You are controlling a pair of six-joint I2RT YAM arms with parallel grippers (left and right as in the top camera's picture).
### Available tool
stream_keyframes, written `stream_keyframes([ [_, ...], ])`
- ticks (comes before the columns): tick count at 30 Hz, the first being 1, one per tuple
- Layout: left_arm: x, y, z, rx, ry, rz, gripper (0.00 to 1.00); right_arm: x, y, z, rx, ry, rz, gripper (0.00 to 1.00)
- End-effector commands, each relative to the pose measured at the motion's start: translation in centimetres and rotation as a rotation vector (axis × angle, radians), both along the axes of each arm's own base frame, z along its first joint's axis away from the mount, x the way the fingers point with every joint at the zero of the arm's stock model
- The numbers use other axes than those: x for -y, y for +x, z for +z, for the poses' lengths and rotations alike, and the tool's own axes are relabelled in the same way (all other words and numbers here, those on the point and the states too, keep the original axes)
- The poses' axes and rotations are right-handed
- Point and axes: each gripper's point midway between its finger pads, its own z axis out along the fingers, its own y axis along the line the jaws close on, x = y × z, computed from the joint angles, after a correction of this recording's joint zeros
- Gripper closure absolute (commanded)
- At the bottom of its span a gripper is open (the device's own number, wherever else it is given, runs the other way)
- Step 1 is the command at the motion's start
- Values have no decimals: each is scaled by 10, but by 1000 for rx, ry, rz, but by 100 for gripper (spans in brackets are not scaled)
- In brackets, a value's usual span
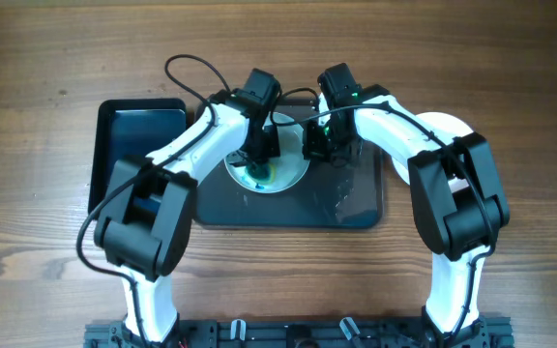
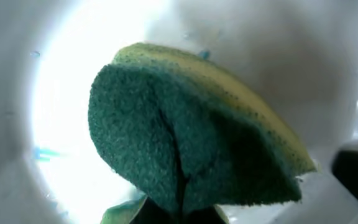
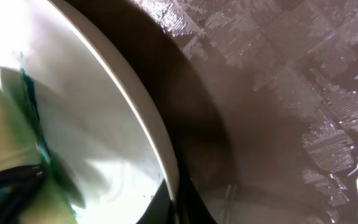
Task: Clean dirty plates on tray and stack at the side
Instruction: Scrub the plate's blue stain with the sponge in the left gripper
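At the far left of the table lies a small black tray; the left arm covers its near right corner.

The left gripper reaches down over the plate. Its fingers are pressed together on a sponge, pinching it at a fold. In the left wrist view the sponge fills the middle of the picture, with its dark green side facing the camera and a yellow layer along the far edge. The fingers themselves are almost cut off at the bottom edge. Behind the sponge the plate is very bright and out of focus, so little can be made out on it.

The plate sits on the left part of the tray, the large dark one in the middle of the table. A blue-teal smear shows near the left gripper; the two arms hide the far part of the plate.

The right gripper is at the right edge of this plate. Its fingers are closed, and it seems they pinch the rim, as in the right wrist view a dark fingertip shows at the bottom on each side of the rim. The tray surface there looks wet and ribbed.

At the right, off the tray, a second plate lies on the table, mostly hidden behind the right arm.
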Motion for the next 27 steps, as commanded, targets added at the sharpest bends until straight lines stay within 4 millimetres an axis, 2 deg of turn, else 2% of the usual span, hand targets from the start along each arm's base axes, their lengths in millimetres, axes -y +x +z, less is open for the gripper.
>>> stream_keyframes([
  [1, -19, -3, -19, -13, 103, 1, 96, 8, -13, -21, -35, -59, 22, 96],
  [4, -40, 1, -19, 17, 215, 75, 96, 8, -13, -21, -35, -59, 23, 96],
  [6, -61, 2, -15, 42, 325, 142, 96, 8, -13, -21, -34, -58, 25, 96],
  [10, -89, -3, -7, 67, 468, 250, 96, 8, -13, -21, -36, -58, 24, 96],
  [12, -85, -5, -9, 55, 445, 254, 96, 8, -14, -21, -36, -58, 24, 96],
  [14, -72, -6, -13, 28, 374, 221, 96, 8, -14, -21, -38, -55, 25, 96],
  [17, -26, -9, -20, -32, 146, 51, 96, 5, -19, -20, -57, -32, 38, 96],
  [20, 23, -16, -17, -46, -84, -186, 96, -5, -28, -14, -80, 40, 95, 95],
  [21, 32, -17, -15, -39, -117, -231, 96, -5, -29, -14, -82, 42, 109, 96],
  [22, 33, -16, -15, -28, -113, -243, 96, -5, -31, -14, -86, 39, 116, 96],
  [24, 24, -9, -17, 1, -43, -215, 96, -4, -36, -14, -95, 42, 145, 96],
  [27, -10, 6, -18, 63, 146, -52, 96, -4, -44, -12, -108, 59, 198, 96],
])
